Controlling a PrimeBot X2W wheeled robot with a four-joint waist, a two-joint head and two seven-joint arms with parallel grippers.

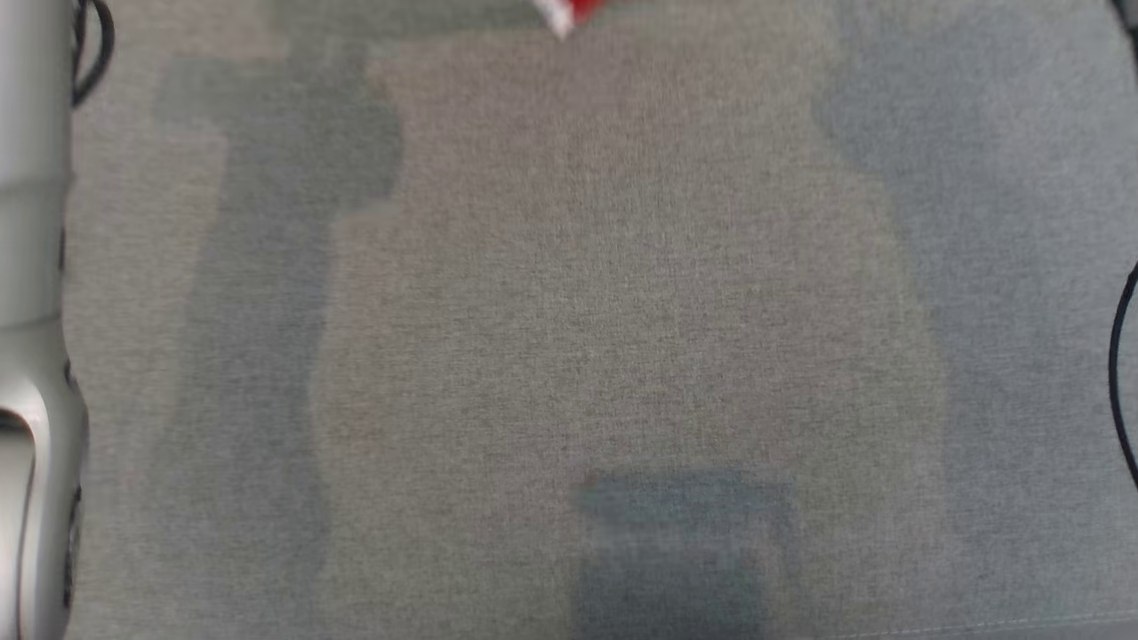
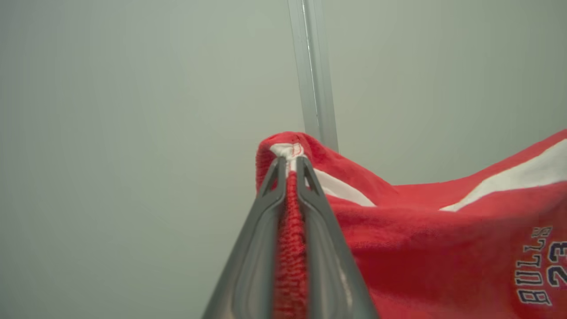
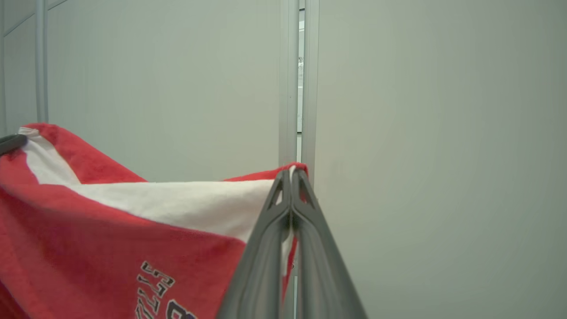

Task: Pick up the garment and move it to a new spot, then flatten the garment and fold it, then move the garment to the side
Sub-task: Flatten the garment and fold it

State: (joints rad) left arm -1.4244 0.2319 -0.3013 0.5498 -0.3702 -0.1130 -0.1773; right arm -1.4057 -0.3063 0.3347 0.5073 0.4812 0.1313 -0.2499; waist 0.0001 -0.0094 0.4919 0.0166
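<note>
Left gripper [image 2: 290, 166] pinches the red garment's [image 2: 421, 248] corner; right gripper [image 3: 291, 177] pinches its other corner, cloth spread between

Head camera looks straight down, close, onto a grey cloth surface [image 1: 622, 311]. Both wrist cameras face a pale panelled wall [image 3: 421, 133], sharing the red Bulls garment [image 2: 421, 248] close up.

In the head view the garment [image 1: 576, 11] was a blurred red-and-white scrap cut off by the top edge. A pale forearm [image 1: 31, 267] and a black cable [image 1: 1122, 382] ran off the left and right edges. In the left wrist view the garment's hem was hidden where the left gripper [image 2: 290, 162] pinched it, and in the right wrist view its dark lettering [image 3: 155, 285] was cut by the bottom edge and could not be read whole.
</note>
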